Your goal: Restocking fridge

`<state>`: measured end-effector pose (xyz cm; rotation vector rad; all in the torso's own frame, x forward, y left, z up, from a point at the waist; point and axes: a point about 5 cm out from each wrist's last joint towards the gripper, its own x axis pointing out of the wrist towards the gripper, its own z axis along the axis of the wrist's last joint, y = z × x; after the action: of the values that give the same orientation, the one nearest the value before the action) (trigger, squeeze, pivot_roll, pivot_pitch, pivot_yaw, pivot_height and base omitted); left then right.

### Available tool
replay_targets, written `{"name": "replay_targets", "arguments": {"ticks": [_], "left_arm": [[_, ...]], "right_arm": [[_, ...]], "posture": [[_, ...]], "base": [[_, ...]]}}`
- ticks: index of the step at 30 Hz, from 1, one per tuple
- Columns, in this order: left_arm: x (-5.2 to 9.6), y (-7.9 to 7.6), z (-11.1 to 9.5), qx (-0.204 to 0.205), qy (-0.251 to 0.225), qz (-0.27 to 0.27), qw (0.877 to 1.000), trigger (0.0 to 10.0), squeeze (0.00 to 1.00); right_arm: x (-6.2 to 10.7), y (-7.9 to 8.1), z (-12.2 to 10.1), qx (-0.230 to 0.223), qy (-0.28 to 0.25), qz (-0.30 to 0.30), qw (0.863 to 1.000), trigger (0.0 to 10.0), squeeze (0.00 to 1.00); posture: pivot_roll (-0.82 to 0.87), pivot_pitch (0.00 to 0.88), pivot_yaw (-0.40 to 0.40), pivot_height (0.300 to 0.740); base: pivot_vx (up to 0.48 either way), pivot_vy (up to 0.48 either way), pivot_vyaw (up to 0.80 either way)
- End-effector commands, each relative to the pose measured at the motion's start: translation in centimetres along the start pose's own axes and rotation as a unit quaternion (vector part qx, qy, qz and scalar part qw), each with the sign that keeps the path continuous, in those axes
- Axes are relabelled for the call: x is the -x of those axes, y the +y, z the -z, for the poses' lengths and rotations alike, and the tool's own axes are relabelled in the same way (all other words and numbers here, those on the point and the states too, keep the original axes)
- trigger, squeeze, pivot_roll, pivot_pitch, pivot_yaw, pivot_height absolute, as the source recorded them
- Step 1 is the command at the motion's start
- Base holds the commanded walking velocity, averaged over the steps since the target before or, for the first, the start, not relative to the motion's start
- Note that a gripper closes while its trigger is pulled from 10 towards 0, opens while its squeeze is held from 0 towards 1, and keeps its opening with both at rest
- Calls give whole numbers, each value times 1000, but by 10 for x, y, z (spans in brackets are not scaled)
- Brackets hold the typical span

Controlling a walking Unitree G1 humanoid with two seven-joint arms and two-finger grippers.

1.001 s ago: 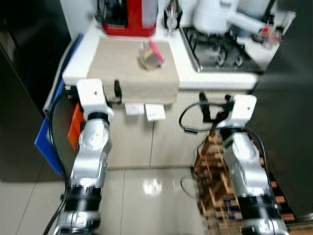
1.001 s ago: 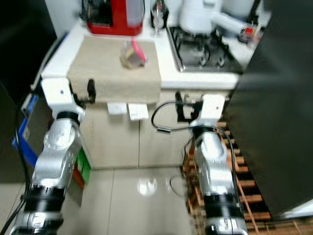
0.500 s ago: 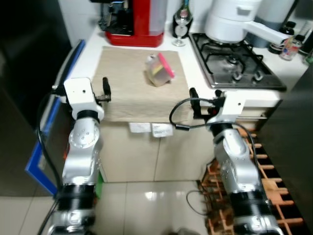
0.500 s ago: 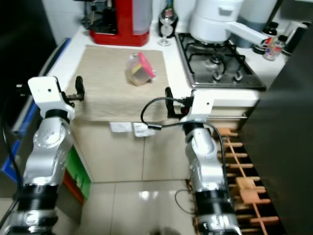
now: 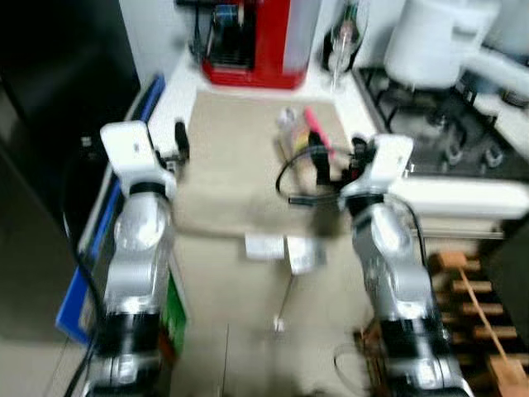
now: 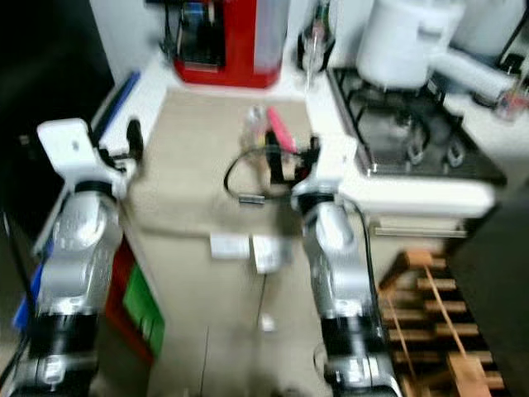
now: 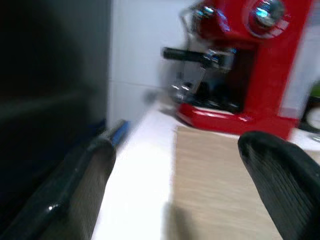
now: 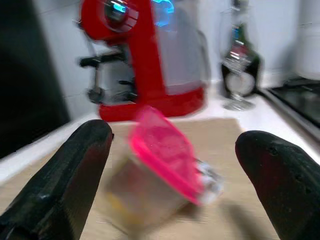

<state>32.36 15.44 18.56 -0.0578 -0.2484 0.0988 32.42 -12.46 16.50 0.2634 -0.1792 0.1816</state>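
Head views are blurred. Nearest us, our two silver arms rise toward the white tabletop. Left end effector sits at the tabletop's left edge, over the border of the beige mat, fingers spread wide with nothing between them. Right end effector is over the mat, fingers likewise apart, pointed at the clear container with the pink lid, which lies tilted on the mat just ahead; we cannot tell whether they touch it. Farther back: red coffee machine, wine glass, then the gas hob with a white appliance to the right.
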Motion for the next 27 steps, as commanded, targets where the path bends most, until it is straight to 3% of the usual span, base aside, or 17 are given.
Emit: {"name": "replay_targets", "arguments": {"ticks": [1, 8, 10, 17, 21, 27], "left_arm": [[-1, 3, -7, -9, -13, 1, 1000, 10000, 0], [-3, 0, -9, -18, -12, 37, 999, 10000, 0], [-4, -1, -5, -43, 7, 86, 995, 10000, 0], [-2, 5, 2, -90, 40, 175, 980, 10000, 0], [-5, 6, -8, -96, 31, 200, 974, 10000, 0], [2, 1, -19, -99, 27, 238, 966, 10000, 0]], "right_arm": [[0, 2, -8, -13, -10, 0, 1000, 10000, 0], [0, 7, -17, -63, -4, 4, 998, 10000, 0], [1, 7, -14, -122, 16, 18, 992, 10000, 0], [0, 4, 0, -203, 56, 46, 976, 10000, 0], [-6, 8, 1, -217, 62, 46, 973, 10000, 0], [-8, 13, 2, -236, 68, 44, 968, 10000, 0]], "posture": [[-41, 0, -23, 740], [-48, 0, -20, 740], [-42, 0, -19, 740], [-7, 0, -12, 740], [23, 29, 5, 740], [64, 54, 17, 740]], "base": [[0, 0, 0], [0, 0, 0], [0, 0, 0], [0, 0, 0], [0, 0, 0], [0, 0, 0]]}}
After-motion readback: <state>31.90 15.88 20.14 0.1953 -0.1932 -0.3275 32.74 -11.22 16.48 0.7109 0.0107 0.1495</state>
